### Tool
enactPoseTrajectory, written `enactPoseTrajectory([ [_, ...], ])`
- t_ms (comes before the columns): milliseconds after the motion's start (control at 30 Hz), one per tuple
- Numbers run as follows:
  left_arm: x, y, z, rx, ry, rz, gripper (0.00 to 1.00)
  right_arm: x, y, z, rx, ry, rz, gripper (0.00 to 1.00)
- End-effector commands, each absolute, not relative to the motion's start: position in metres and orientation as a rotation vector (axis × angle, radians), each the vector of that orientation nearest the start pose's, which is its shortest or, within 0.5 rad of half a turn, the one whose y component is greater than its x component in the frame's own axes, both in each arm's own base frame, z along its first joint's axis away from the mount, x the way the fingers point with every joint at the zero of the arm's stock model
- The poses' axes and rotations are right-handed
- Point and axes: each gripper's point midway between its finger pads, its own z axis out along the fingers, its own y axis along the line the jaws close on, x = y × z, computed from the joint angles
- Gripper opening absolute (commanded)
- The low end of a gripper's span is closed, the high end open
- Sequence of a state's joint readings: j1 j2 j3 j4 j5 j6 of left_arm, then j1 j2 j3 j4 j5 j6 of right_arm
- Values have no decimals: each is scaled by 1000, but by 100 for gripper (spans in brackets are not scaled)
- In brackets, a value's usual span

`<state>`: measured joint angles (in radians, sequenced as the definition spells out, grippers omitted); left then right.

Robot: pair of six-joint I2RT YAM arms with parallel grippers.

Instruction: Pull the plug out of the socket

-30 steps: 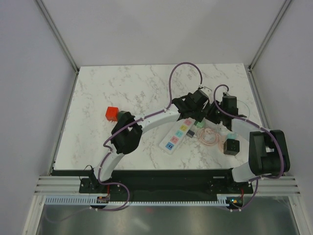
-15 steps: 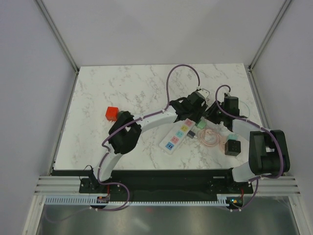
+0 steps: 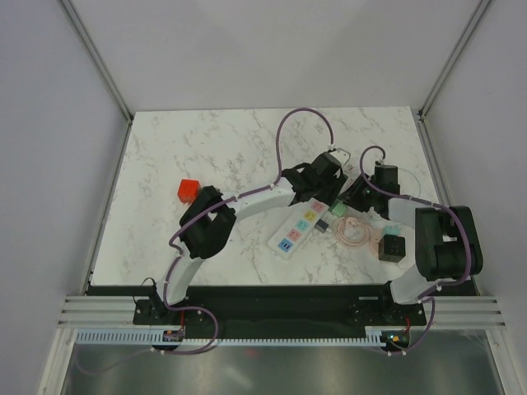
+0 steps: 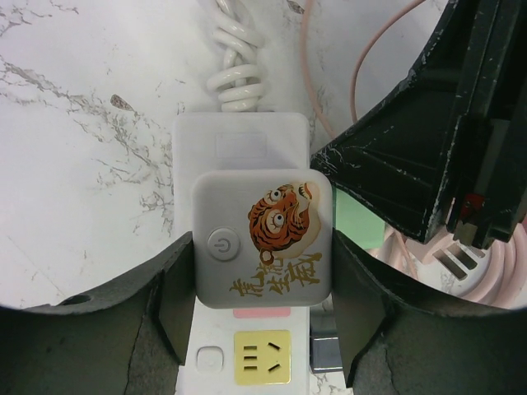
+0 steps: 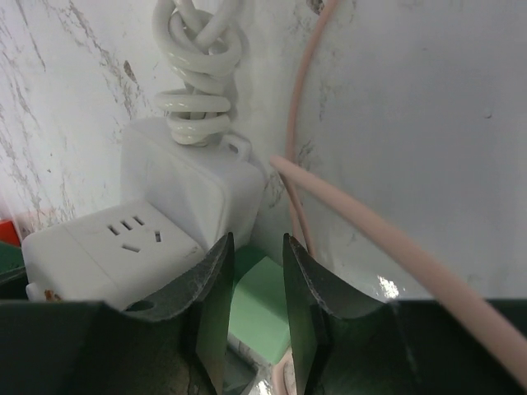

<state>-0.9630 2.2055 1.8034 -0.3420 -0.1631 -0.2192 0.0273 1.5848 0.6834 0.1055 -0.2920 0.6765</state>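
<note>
- The left fingers (image 4: 177,296) are closed against both sides of the white square plug cube (image 4: 263,239) with a tiger picture, apparently gripping it for the pull.
- The cube is seated on the long white plastic power strip (image 4: 243,148), which runs on between these fingers along the marble desk (image 3: 206,148).
- The right fingers (image 5: 210,296) stand narrowly apart over a mint-green block (image 5: 259,296) beside the strip, probably to brace it. I cannot tell whether they grip anything.

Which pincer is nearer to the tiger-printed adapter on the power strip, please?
Left. The left pincer straddles the tiger-printed adapter, fingers against its sides; the right pincer sits just beside it, over a green block.
</note>
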Motion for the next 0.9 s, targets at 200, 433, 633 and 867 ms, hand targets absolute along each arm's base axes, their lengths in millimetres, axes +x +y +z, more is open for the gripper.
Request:
enactPoseTrajectory([
  [200, 313, -475, 79, 869, 2275, -569, 2, 383, 87, 60, 609, 2245, 713, 38],
  [433, 309, -476, 79, 878, 2278, -597, 2, 387, 78, 82, 598, 2213, 650, 39],
  [633, 310, -478, 83, 870, 2271, -607, 2, 390, 87, 70, 602, 2246, 711, 38],
  [867, 310, -480, 89, 863, 2262, -622, 2, 382, 93, 48, 636, 2282, 757, 38],
])
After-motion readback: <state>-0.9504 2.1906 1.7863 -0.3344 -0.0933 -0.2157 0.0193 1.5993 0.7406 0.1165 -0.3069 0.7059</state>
